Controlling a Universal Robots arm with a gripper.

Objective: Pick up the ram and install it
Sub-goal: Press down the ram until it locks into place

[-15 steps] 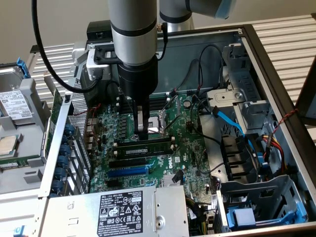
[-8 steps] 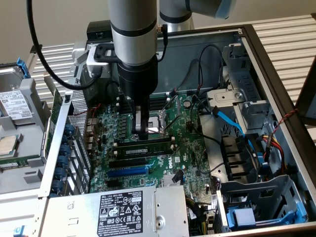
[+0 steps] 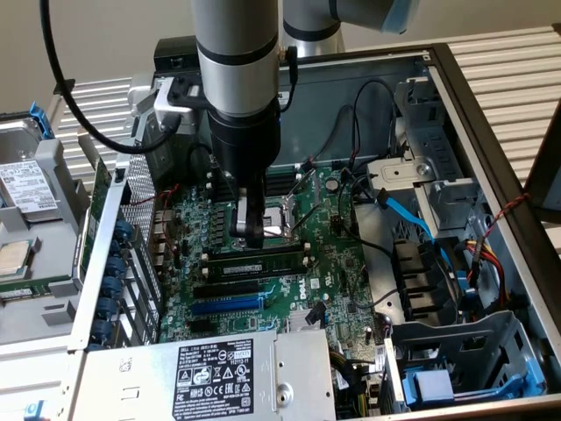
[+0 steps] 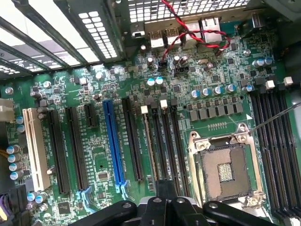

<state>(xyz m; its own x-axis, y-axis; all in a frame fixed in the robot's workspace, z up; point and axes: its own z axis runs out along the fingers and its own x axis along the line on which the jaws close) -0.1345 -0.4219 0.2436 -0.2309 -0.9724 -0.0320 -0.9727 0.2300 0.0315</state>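
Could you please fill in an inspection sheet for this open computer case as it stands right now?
Surface: green motherboard lying flat inside the open case, CPU socket uncovered.
Job's things: ram lying along a memory slot just below the gripper; whether it is fully seated cannot be told.
Clutter: hard drive and loose parts on the exterior view's left, outside the case.
Grippers: gripper shut, low over the board next to the CPU socket, right above the ram.
Cables: red and black twisted wires across the board's edge; blue cable by the drive cage.
Surroundings: power supply at the front of the case, slatted table around it.
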